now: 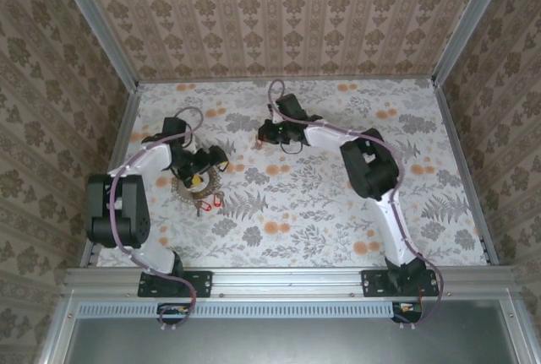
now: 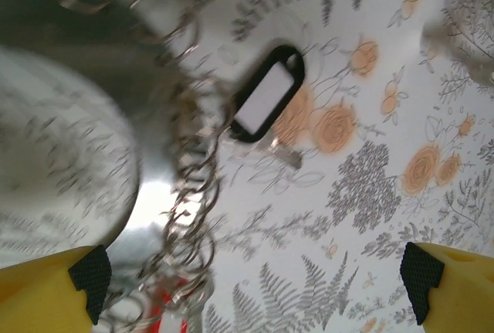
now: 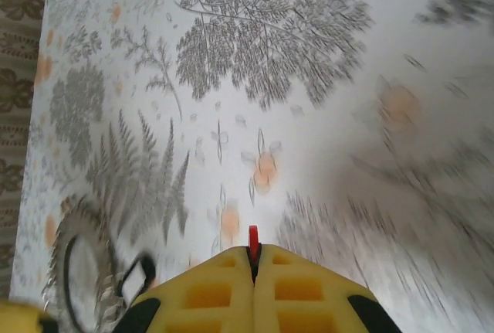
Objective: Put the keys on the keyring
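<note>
Floral tablecloth [image 1: 338, 212], right fingers [image 3: 208, 294] pinching red key [image 3: 252, 240], left fingers [image 2: 46, 294] spread over keyring [image 2: 185, 217]

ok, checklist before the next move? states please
1. Right gripper shut on a red plastic-headed key: ok, red tip pokes out of the closed jaws.
2. That key's metal shaft exposed: cannot tell, hidden.
3. Left gripper open: ok, jaws wide apart.
4. Large silvery coiled metal keyring gripped: not ok, it lies free below the left gripper.
5. Other red keys beside the ring: ok.
6. Black oval tag clear of the ring: cannot tell, blurred.
</note>
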Motion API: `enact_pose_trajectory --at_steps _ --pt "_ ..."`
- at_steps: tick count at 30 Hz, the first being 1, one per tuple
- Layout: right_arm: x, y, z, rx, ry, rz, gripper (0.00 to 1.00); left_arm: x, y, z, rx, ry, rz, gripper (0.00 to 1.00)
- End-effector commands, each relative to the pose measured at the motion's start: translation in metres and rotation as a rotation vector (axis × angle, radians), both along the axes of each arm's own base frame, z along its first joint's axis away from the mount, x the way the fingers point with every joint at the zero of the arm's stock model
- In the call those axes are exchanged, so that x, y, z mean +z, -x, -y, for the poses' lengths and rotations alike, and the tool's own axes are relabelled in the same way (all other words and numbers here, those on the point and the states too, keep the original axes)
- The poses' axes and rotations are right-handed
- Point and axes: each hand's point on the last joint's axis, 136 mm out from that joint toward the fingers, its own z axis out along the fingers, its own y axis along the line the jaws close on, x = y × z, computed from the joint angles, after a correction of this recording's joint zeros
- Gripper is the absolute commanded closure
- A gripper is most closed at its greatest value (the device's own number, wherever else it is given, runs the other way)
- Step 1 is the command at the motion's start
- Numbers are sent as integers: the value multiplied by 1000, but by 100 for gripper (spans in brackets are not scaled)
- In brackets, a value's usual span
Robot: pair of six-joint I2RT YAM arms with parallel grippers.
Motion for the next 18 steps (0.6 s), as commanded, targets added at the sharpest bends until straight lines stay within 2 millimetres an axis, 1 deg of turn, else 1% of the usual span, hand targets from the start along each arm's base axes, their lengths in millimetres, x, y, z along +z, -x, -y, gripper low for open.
enact_pose_trajectory --at_steps 1,4,6,10,11,14,17,18 --pt "62 13 36 -38 -57 136 100 -5 -7 7 -69 -72 13 0" --pt "62 48 77 -77 -22 129 100 -12 -6 20 -114 -69 13 0" --pt "59 73 104 -104 23 131 100 -18 -2 31 -143 -49 -4 0" --pt "58 114 147 -145 132 138 100 -31 11 54 -216 -51 -43 0" --pt "57 122 156 -157 154 139 100 -34 14 61 -234 -49 -51 0" --pt "66 146 177 -185 182 166 100 -39 24 82 -277 -26 -64 0" --pt "71 166 196 -225 215 177 100 -39 33 108 -334 2 -65 0" --pt "71 172 201 -242 223 177 100 -38 34 113 -347 3 -66 0"
